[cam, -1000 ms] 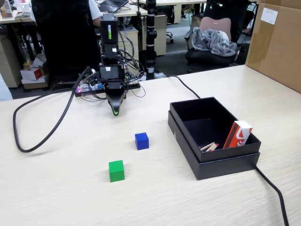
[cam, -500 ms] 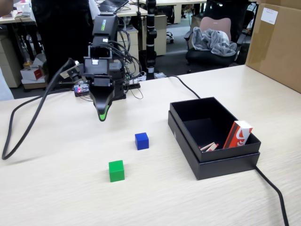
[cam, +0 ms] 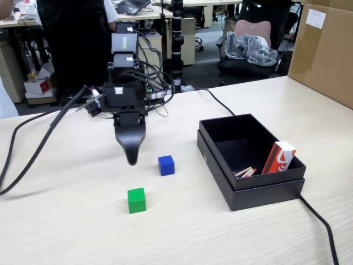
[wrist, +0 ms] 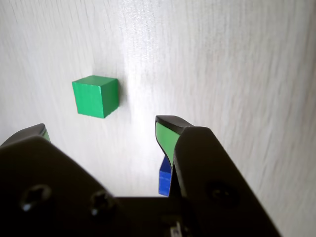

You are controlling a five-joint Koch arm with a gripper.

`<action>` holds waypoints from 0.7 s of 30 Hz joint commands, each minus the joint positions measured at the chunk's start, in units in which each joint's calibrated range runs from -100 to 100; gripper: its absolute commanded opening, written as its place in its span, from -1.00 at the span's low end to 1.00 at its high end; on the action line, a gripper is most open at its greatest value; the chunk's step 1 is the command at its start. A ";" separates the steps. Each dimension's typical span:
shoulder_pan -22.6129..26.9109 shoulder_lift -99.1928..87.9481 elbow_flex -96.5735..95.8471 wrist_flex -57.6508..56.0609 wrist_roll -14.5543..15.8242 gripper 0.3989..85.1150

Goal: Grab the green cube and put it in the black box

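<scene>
Green cube (cam: 137,200): small, matte, resting free on the pale wood-grain table (cam: 66,232), touching nothing; in the wrist view (wrist: 95,96) it lies ahead of the jaws and toward the left of the gap, not yet between them. Status: ungrasped, so pick, carry and drop all appear to remain; nothing of the task looks done. Gripper (wrist: 106,136): raised above the table behind the cube in the fixed view (cam: 131,159), jaws spread with a clear gap, green-lined inner faces showing, holding nothing. Blue cube (cam: 166,165): like size, beside the gripper tip on its right in the fixed view, apart from the green cube; in the wrist view only a sliver shows under the right jaw (wrist: 165,181). Black box (cam: 219,165): shallow, open-topped, seated on a wider black base, well to the right of both cubes in the fixed view. Contents: a red-and-white packet (cam: 278,157) leaning against the near right wall, and a few thin wooden sticks (cam: 245,172) on the floor beside it, kind uncertain; remaining floor bare, no cube inside. Brown cardboard box (cam: 325,49): far right edge of the table, interior not visible.
</scene>
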 commanded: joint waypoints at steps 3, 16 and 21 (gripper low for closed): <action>0.24 9.01 11.50 -0.09 0.63 0.01; 0.63 23.24 22.11 -0.09 0.78 0.01; 0.83 26.68 25.01 -0.09 0.78 0.01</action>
